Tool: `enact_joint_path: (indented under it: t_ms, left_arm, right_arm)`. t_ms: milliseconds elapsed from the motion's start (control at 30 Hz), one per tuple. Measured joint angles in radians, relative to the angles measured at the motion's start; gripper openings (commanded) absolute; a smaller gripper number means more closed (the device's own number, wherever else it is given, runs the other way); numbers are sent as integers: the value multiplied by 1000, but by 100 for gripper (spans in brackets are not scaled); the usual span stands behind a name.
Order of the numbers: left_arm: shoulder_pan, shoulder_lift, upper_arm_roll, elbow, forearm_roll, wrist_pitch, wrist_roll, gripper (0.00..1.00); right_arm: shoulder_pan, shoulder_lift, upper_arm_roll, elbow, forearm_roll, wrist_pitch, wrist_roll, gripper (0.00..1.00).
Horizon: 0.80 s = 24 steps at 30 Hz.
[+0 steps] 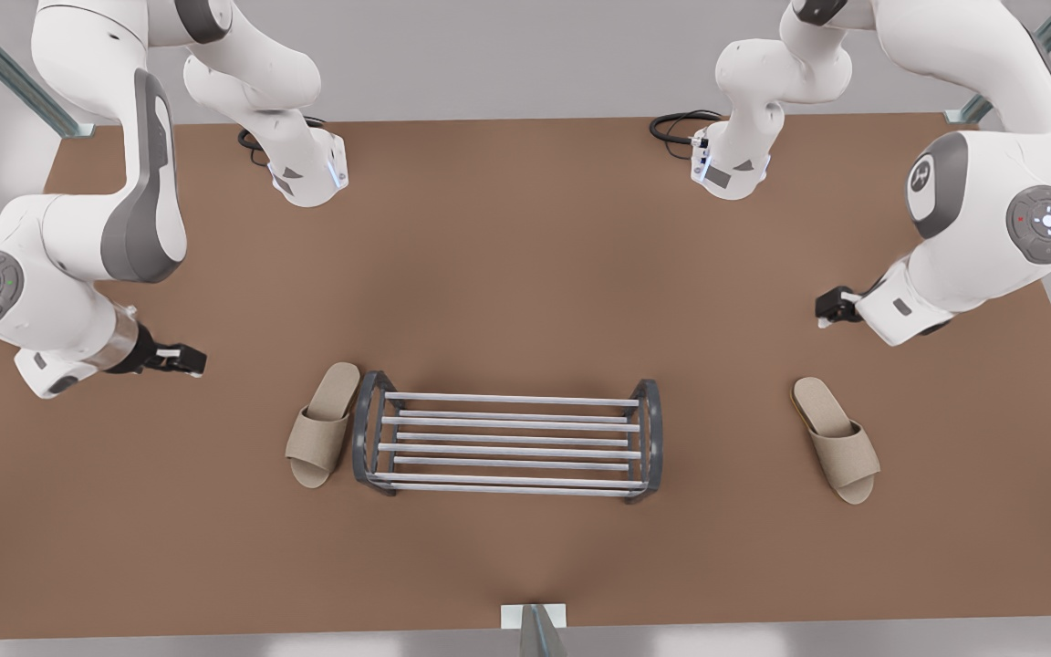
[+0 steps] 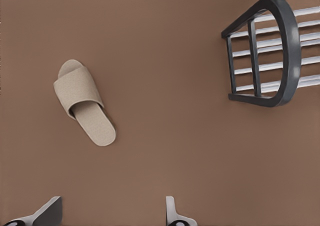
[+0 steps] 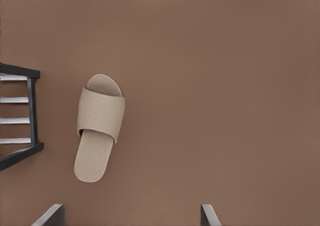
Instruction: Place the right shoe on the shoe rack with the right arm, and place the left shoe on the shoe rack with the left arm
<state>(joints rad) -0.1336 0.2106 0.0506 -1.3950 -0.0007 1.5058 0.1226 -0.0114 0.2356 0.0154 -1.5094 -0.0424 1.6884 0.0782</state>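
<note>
Front view's left: right gripper (image 1: 186, 359) hovers over the table (image 1: 525, 255), fingers spread, holding nothing. Right slipper (image 1: 320, 424) lies flat just beside the shoe rack (image 1: 507, 400), toe pointing away from the arm bases. Rack empty. Left slipper (image 1: 836, 452) lies well apart from the rack on the front view's right. Left gripper (image 1: 828, 308) is near it, fingers also spread and empty.

Step in hand, likely: reaching. Advice: turn each wrist to pinch across the slipper's strap, come straight down, and on the right keep clear of the rack's end frame.
</note>
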Motion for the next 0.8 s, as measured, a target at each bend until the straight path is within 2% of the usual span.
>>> enact_joint_path:
  t_ms: [67,133,200,267,333,400,467,533,600,700,800]
  left_arm:
    - [0,2,1,-20,2,18,6,100]
    - [-3,3,16,-128,3,56,6,100]
    - [-10,-34,109,-428,-110,217,-1,100]
    - [26,-45,164,-693,-434,458,49,100]
    - [24,-33,180,-811,-940,668,169,100]
    - [34,-25,189,-894,-1471,811,344,100]
    - [45,-14,239,-934,-1937,883,549,100]
    - [69,7,263,-973,-2292,923,735,100]
    - [84,50,269,-990,-2597,944,902,100]
    - [85,77,265,-992,-2897,956,1118,100]
    - [83,87,258,-988,-2897,964,1293,100]
  right_arm:
    - [0,-2,0,-5,0,23,4,100]
    - [4,-9,0,-32,0,48,5,100]
    - [1,-14,0,-63,0,80,-4,100]
    - [-1,-8,27,-94,-29,123,-14,100]
    - [-84,-27,196,-242,-154,223,-26,100]
    - [-108,-52,264,-409,-338,376,-38,100]
    - [-122,-61,290,-531,-593,554,-48,100]
    - [-146,-58,295,-594,-860,714,-47,100]
    - [-151,-52,298,-645,-1239,828,12,100]
    - [-139,-14,379,-689,-1710,901,149,100]
    - [-131,13,417,-707,-1915,934,280,100]
